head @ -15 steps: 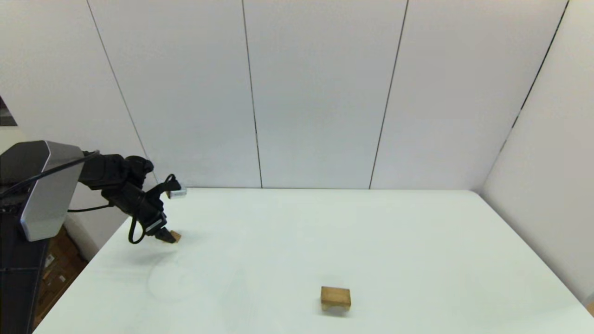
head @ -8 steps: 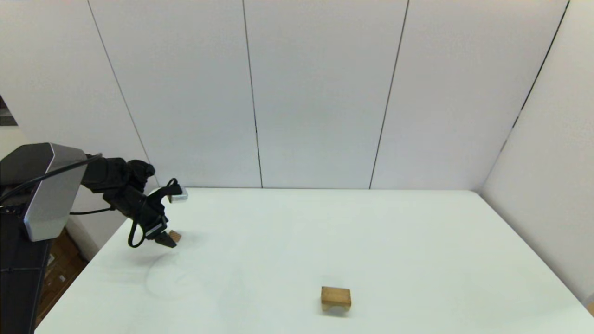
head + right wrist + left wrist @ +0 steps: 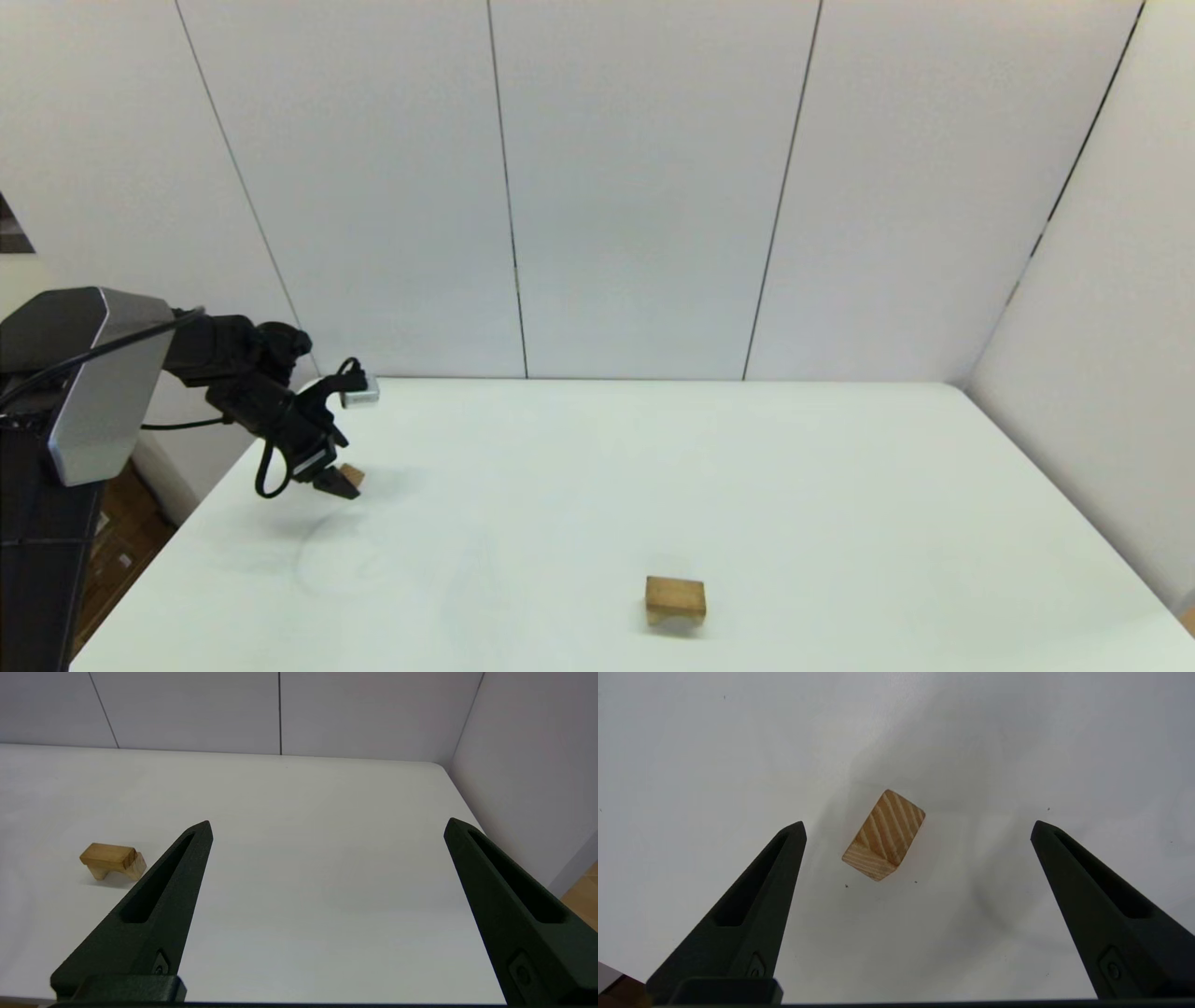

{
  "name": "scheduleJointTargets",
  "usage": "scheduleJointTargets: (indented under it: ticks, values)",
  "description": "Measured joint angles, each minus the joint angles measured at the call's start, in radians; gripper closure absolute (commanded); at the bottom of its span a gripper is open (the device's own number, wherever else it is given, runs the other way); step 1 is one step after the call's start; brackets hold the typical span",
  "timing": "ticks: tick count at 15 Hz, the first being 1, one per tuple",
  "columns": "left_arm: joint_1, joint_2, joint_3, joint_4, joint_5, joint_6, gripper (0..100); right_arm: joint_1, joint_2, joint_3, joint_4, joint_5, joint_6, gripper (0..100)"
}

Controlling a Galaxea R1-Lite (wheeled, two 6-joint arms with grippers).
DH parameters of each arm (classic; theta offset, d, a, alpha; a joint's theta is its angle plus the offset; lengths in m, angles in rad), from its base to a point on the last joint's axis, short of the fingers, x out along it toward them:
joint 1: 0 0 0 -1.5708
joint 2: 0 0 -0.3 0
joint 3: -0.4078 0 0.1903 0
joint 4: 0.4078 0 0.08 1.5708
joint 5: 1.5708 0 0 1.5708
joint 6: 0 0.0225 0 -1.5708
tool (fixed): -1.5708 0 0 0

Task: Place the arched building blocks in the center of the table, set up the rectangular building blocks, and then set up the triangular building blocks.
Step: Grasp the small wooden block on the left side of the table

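The arched block (image 3: 675, 599) stands on its two legs on the white table (image 3: 747, 467), near the front middle; the right wrist view also shows the arched block (image 3: 112, 860). At the table's far left lies a small tan flat-faced block (image 3: 352, 474), which seems to be the rectangular block (image 3: 883, 835). My left gripper (image 3: 336, 485) hovers just above it, and the left wrist view shows this gripper (image 3: 917, 823) open with the block between and beyond its fingertips, untouched. My right gripper (image 3: 327, 821) is open and holds nothing, raised at the front right. The triangular block is out of view.
The table's left edge (image 3: 177, 551) runs close under the left arm, with floor beyond it. White wall panels (image 3: 635, 187) close off the back and the right side.
The left gripper has shifted slightly over the small block. Neither block has moved.
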Motion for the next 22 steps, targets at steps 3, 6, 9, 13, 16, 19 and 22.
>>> scheduleJointTargets:
  ticks: [3,6,9,13,16,19,22]
  values:
    - [0.002,-0.001,-0.027,0.003,0.003,0.033,0,0.000,0.000,0.000,0.000,0.000,0.000,0]
    - [0.010,0.000,-0.037,0.037,0.047,0.080,0,0.000,0.000,0.000,0.000,0.000,0.000,0]
    - [0.019,0.009,-0.054,0.047,0.082,0.090,0,0.000,0.000,0.000,0.000,0.000,0.000,0]
    - [0.027,0.023,-0.075,0.051,0.083,0.113,0,0.000,0.000,0.000,0.000,0.000,0.000,0]
    - [0.024,0.036,-0.085,0.035,0.085,0.114,0,0.000,0.000,0.000,0.000,0.000,0.000,0]
    - [0.023,0.054,-0.087,-0.010,0.083,0.110,0,0.000,0.000,0.000,0.000,0.000,0.000,0]
    - [0.022,0.067,-0.087,-0.012,0.085,0.108,0,0.000,0.000,0.000,0.000,0.000,0.000,0]
